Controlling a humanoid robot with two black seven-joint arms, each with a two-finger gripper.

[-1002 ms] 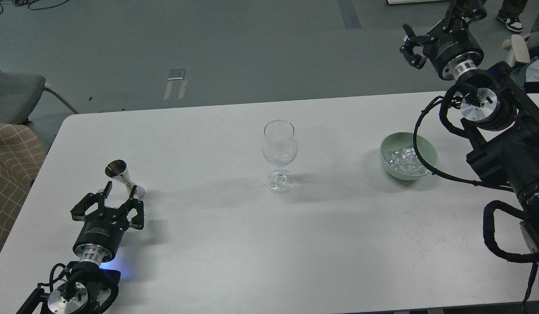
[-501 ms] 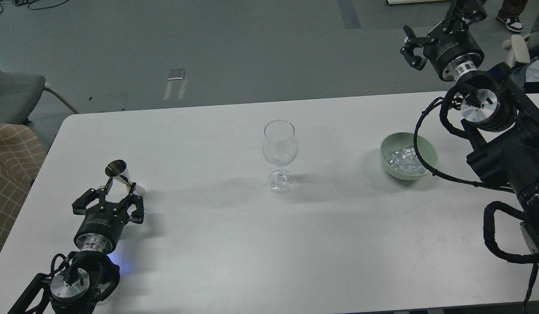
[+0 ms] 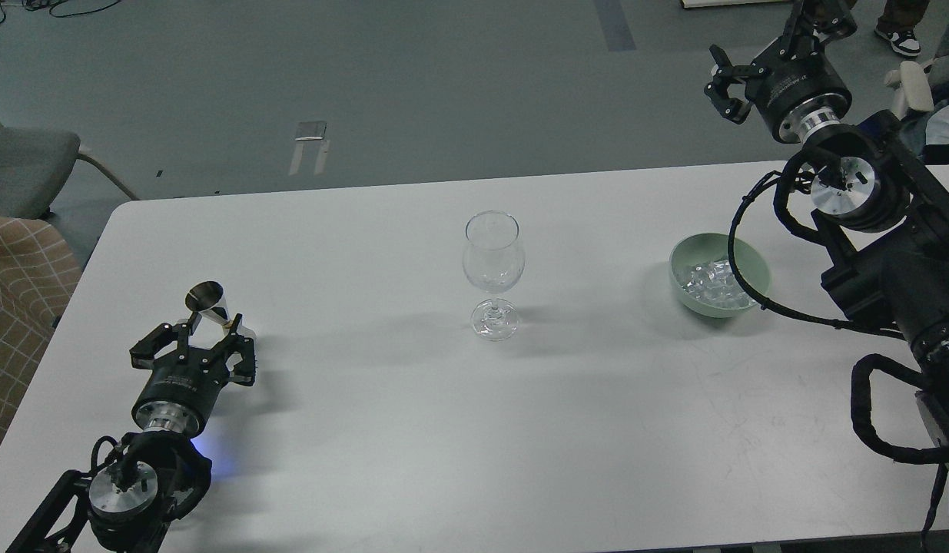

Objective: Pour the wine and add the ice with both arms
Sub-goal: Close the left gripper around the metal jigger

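A clear stemmed wine glass stands upright and empty at the middle of the white table. A small steel jigger stands at the left. My left gripper is open, its fingers on either side of the jigger's lower part, not closed on it. A pale green bowl at the right holds several clear ice cubes. My right gripper is open and empty, raised beyond the table's far right edge, well behind the bowl.
A black cable of my right arm loops over the bowl. A grey chair and a checked cushion stand off the table's left edge. A person's shoe shows at the top right.
My left gripper has moved forward toward the jigger, its fingers now flanking it. The right arm has barely moved. Glass and bowl are unchanged.
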